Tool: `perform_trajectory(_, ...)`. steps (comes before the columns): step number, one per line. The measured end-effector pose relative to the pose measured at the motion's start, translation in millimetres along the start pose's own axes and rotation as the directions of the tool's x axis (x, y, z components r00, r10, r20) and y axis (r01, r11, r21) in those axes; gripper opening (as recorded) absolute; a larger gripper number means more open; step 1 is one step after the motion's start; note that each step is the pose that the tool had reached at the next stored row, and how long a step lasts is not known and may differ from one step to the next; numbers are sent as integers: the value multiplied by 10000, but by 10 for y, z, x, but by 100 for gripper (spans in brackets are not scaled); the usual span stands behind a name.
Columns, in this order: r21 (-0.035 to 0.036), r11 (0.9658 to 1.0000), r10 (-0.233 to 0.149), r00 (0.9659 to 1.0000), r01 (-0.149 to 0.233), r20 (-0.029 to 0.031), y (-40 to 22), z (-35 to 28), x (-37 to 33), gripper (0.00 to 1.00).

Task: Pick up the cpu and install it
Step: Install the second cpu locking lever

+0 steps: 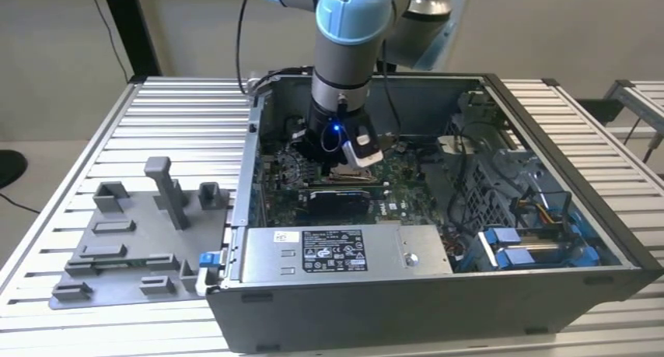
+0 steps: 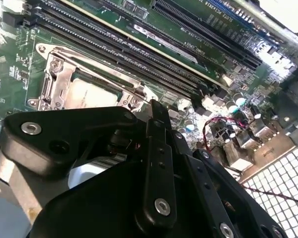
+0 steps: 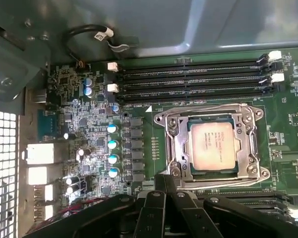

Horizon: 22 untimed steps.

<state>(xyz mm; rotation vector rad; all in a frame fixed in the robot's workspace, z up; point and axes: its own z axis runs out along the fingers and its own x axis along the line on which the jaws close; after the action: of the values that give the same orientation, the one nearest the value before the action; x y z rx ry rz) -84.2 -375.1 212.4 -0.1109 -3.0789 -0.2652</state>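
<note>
The cpu, a small square chip with a pale metal top, lies flat inside the metal socket frame on the green motherboard. The second wrist view also shows the cpu in the socket frame. In the exterior view my gripper reaches down into the open computer case, just above the board. In both wrist views its black fingers come together beside the socket with nothing between them. They sit apart from the chip.
Long memory slots run beside the socket. A silver box with a white label sits at the case front. Blue drive brackets and cables fill the exterior view's right. A grey fixture with posts stands outside on the slatted table.
</note>
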Motion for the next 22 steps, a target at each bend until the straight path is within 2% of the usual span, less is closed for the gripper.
perform_trajectory(8,-16,10000,-1,10000,1,-3,-22,108,40,0)
perform_trajectory(15,-21,10000,-2,10000,2,-3,-31,150,62,0)
perform_trajectory(22,-23,10000,-1,10000,1,-9,-50,156,60,0)
